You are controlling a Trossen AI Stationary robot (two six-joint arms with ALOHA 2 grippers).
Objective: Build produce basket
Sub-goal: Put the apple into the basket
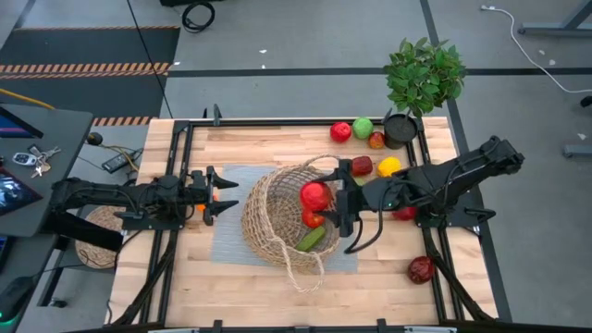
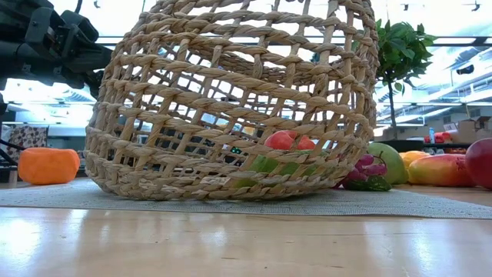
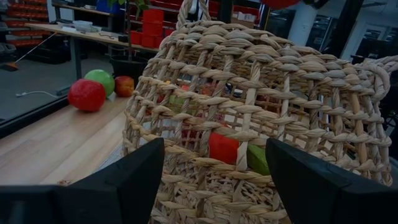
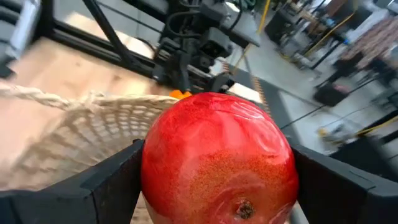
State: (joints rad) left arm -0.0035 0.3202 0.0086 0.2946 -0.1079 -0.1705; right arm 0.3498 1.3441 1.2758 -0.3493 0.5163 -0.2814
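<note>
You see one large round tan wicker basket [image 1: 268,231]. Count three produce pieces within its rim: one big round red fruit [image 1: 315,195], one small red piece [image 1: 313,219] and one long green piece [image 1: 312,240].

Eight lie outside:
- red ball [image 1: 341,131]
- green ball [image 1: 363,128]
- small orange-red piece [image 1: 376,140]
- dark red piece [image 1: 362,166]
- yellow piece [image 1: 389,166]
- half-hidden reddish piece [image 1: 404,215]
- dark red ball [image 1: 422,269]
- orange piece [image 2: 48,165]

There is one leafy green potted plant [image 1: 424,79].

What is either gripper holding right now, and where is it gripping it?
The right gripper holds a red fruit by its two opposite sides, over the tipped basket. The left gripper is open and empty beside the basket.
</note>
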